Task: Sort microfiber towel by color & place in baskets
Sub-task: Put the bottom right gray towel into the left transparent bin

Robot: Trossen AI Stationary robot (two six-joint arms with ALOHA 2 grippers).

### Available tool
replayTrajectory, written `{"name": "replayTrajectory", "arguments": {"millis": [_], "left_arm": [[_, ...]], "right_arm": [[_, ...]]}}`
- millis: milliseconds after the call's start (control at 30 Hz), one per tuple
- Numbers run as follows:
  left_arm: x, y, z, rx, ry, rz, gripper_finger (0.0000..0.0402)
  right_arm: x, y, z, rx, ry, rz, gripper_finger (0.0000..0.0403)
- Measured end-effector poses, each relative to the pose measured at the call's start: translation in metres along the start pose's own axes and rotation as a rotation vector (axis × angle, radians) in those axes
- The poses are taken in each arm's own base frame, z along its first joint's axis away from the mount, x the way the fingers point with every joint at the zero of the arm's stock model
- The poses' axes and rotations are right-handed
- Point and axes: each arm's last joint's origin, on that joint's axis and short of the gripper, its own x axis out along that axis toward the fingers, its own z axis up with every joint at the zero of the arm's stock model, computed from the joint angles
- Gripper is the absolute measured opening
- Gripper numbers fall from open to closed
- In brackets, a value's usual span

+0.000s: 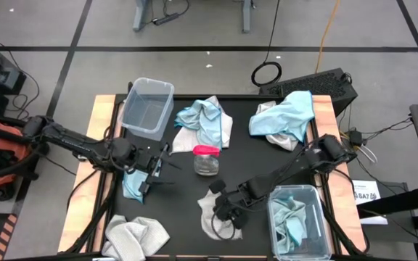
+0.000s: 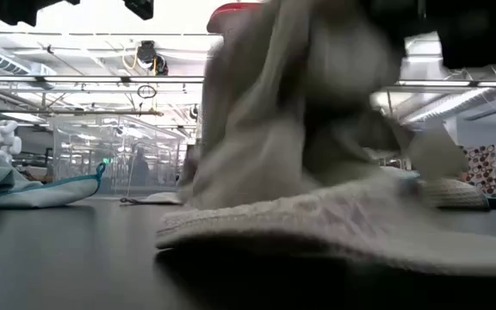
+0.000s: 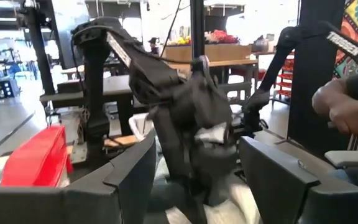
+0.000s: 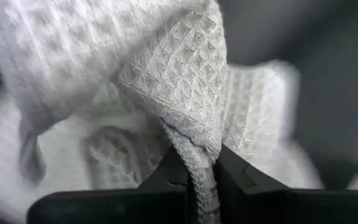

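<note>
My right gripper (image 1: 226, 204) is shut on a pale grey-white waffle towel (image 1: 213, 214) near the table's front middle; the low view shows this towel (image 2: 291, 129) drawn up into a peak. My left gripper (image 1: 156, 171) is open and touches nothing, and a light blue towel (image 1: 132, 183) lies flat beside it. An empty clear basket (image 1: 148, 107) stands at the far left. A second basket (image 1: 312, 194) at the near right holds light blue towels (image 1: 290, 221). Mixed blue and white towels lie in heaps at the far middle (image 1: 206, 119) and far right (image 1: 285, 116). My right gripper (image 4: 197, 169) pinches a raised fold of the grey-white towel (image 4: 199, 146) between its two fingers, coming from above. That part is pulled up into a peak, while the towel's lower edge (image 2: 343, 226) still lies on the table.
A small clear jar with a pink lid (image 1: 206, 159) stands mid-table between the two grippers. Another grey-white towel (image 1: 136, 235) lies at the near left corner. A person's hand (image 3: 344, 112) shows beyond the table in the left wrist view.
</note>
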Motion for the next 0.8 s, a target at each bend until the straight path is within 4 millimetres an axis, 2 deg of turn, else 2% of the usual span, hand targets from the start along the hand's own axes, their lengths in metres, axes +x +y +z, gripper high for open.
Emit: {"name": "replayTrajectory", "arguments": {"millis": [233, 433, 633, 800], "left_arm": [[0.005, -0.008, 0.011, 0.039, -0.033, -0.031, 0.0238], [0.005, -0.017, 0.013, 0.073, -0.043, -0.039, 0.0238], [0.006, -0.025, 0.013, 0.085, -0.05, -0.063, 0.0238], [0.006, -0.029, 0.013, 0.082, -0.047, -0.061, 0.0238]], "right_arm": [[-0.067, -0.007, 0.016, -0.031, -0.097, -0.029, 0.0018], [-0.133, -0.01, 0.017, -0.019, -0.206, -0.076, 0.0018], [-0.197, -0.007, 0.007, 0.009, -0.313, -0.09, 0.0018], [-0.245, -0.002, -0.01, 0.045, -0.378, -0.098, 0.0018]]}}
